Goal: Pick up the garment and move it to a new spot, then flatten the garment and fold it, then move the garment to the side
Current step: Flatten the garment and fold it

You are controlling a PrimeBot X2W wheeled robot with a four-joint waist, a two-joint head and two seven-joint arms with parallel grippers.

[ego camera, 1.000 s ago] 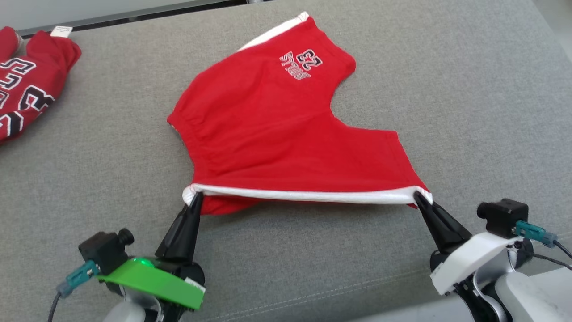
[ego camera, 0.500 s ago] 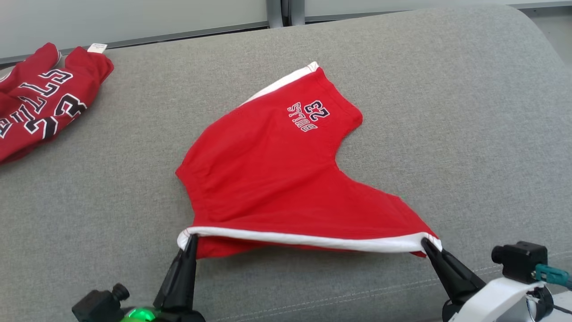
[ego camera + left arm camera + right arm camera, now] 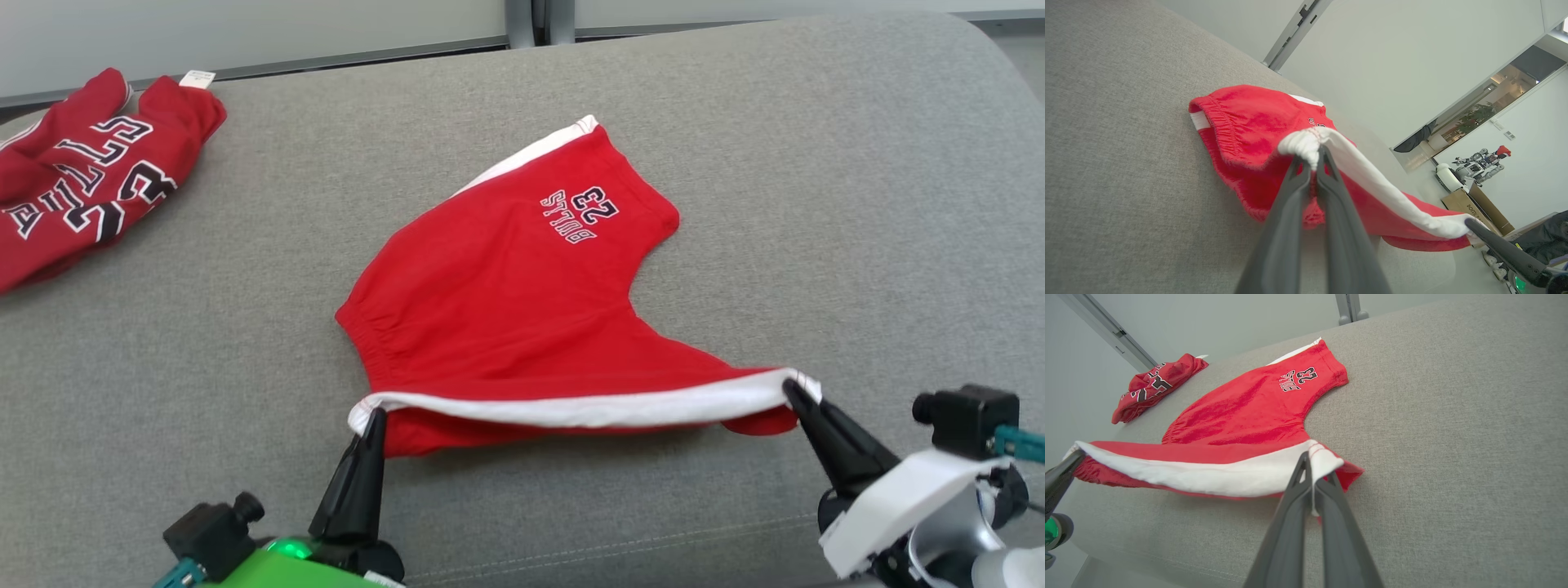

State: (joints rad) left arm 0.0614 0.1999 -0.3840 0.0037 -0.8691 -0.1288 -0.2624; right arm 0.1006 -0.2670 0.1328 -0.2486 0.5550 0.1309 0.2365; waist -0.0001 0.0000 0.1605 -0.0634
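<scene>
The red shorts [image 3: 506, 310] sat mid grey cushion [image 3: 816, 204], with their near white band [image 3: 588, 408] lifted off it. The left gripper [image 3: 374, 416] was pinched tight on one end of that band and the right gripper [image 3: 790, 390] on the other.

Red shorts [image 3: 506, 310], white-trimmed near edge lifted, far leg flat.

Reads "BULLS" with "23" beside it on red shorts [image 3: 506, 318], white letters with dark outline, near the far leg hem; upside down in head view, tilted in right wrist view. Appears again in left wrist view, too small to read. Shows big outlined letters and digits on crumpled red jersey [image 3: 82, 196] at upper left: "3" clear, rest broken by folds. Carries white tag [image 3: 196, 78] at its edge, print too small. Bears dark print on cardboard box [image 3: 1474, 206], not legible.
</scene>
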